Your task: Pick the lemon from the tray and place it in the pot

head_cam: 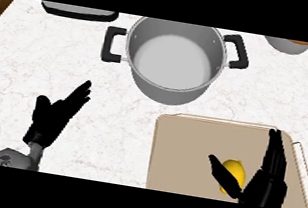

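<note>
Lemon on the tray, right hand spread around it

The lemon [234, 170] sits at the near end of the tan tray [186, 156], in the gap between the right hand's [264, 190] thumb and its straight fingers [274, 155], which aren't curled round it. The left hand [49, 121] rests open on the near left, fingers spread. The grey pot [174, 53] stands just beyond the tray's far edge, on the marble counter [30, 56].
</note>
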Robot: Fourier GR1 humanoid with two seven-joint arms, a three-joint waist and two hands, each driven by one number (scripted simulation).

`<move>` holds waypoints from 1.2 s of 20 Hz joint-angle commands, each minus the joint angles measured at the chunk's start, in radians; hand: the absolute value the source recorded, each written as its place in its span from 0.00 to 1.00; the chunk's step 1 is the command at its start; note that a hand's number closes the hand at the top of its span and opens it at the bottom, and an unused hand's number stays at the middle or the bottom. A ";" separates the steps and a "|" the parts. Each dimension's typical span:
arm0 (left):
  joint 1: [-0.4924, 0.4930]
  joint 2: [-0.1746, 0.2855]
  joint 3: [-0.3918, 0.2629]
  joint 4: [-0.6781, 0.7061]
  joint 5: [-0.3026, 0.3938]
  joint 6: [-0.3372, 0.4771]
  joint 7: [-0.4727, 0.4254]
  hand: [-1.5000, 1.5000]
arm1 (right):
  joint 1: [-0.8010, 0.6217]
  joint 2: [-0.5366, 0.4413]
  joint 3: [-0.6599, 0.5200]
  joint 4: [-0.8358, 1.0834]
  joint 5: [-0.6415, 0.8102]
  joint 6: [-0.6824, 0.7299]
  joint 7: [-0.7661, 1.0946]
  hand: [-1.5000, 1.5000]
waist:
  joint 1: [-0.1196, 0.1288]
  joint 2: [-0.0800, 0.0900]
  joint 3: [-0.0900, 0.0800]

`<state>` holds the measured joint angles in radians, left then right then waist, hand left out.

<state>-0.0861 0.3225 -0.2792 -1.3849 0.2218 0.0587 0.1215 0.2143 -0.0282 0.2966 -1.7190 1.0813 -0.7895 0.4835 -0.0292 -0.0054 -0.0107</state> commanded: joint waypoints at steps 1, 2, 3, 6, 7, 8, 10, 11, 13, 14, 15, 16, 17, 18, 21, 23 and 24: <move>0.001 0.008 0.004 0.008 0.012 -0.036 -0.020 0.50 | 0.021 0.027 0.083 -0.108 0.128 0.102 0.283 0.00 | 0.010 0.003 0.002; 0.020 0.009 -0.011 -0.032 0.008 -0.028 0.013 0.50 | -0.041 0.027 0.061 -0.121 0.147 0.157 0.373 0.00 | 0.030 0.002 0.005; -0.027 -0.002 0.003 0.020 0.009 -0.034 -0.001 0.50 | -0.076 0.027 0.086 -0.157 0.173 0.201 0.443 0.00 | 0.018 0.006 0.004; -0.037 -0.026 -0.006 0.052 -0.011 -0.022 -0.011 0.50 | -0.107 0.028 0.112 -0.226 0.207 0.324 0.647 0.00 | 0.017 0.006 0.007; 0.003 -0.026 -0.019 0.028 -0.014 -0.029 -0.029 0.50 | -0.122 0.028 0.149 -0.175 0.199 0.331 0.708 0.00 | 0.032 0.006 0.008; -0.034 0.001 0.012 0.024 0.008 -0.048 0.002 0.50 | -0.118 0.028 0.156 -0.216 0.162 0.424 0.727 0.00 | 0.029 0.005 0.008; -0.035 -0.015 0.003 0.015 -0.005 -0.025 0.016 0.50 | -0.120 0.028 0.200 -0.170 0.109 0.452 0.793 0.00 | 0.035 0.006 0.009; -0.093 -0.017 0.025 0.086 0.007 -0.050 0.006 0.50 | -0.139 0.028 0.152 -0.153 0.071 0.526 0.769 0.00 | 0.022 0.012 0.008; -0.002 -0.032 -0.002 0.062 -0.008 -0.054 -0.048 0.50 | -0.108 0.028 0.169 -0.176 0.079 0.544 0.792 0.00 | 0.029 0.006 0.009; -0.008 -0.023 0.010 0.030 -0.006 -0.047 -0.027 0.50 | -0.134 0.028 0.131 -0.136 0.058 0.538 0.789 0.00 | 0.034 0.006 0.010; -0.021 -0.061 -0.021 0.032 -0.041 -0.010 -0.015 0.50 | -0.110 0.028 0.125 -0.167 0.047 0.558 0.780 0.00 | 0.028 0.005 0.010; -0.032 -0.009 0.032 0.050 0.000 -0.074 -0.018 0.50 | -0.039 0.028 0.185 -0.197 0.102 0.529 0.785 0.00 | 0.024 0.004 0.010; -0.008 -0.007 0.038 0.027 0.008 -0.086 -0.028 0.50 | -0.043 0.028 0.138 -0.155 0.083 0.520 0.737 0.00 | 0.028 0.005 0.010; -0.085 -0.038 0.034 0.117 -0.032 -0.066 -0.036 0.50 | -0.085 0.028 0.162 -0.176 0.123 0.555 0.803 0.00 | 0.022 0.006 0.010; -0.024 -0.041 0.046 0.056 -0.036 -0.080 -0.021 0.50 | 0.000 0.028 0.147 -0.185 0.157 0.492 0.707 0.00 | 0.026 0.005 0.011; -0.049 -0.070 0.044 0.088 -0.064 -0.052 -0.016 0.50 | 0.095 -0.010 0.148 -0.267 0.155 0.461 0.648 0.00 | 0.021 0.004 0.011; -0.028 -0.066 0.048 0.071 -0.066 -0.060 -0.035 0.50 | 0.108 -0.026 0.121 -0.307 0.119 0.475 0.632 0.00 | 0.022 0.004 0.011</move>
<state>-0.1130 0.2770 -0.2389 -1.3251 0.1843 -0.0084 0.0955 0.2474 -0.0225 0.4358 -1.9367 1.2144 -0.3140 1.0866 -0.0045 -0.0007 -0.0003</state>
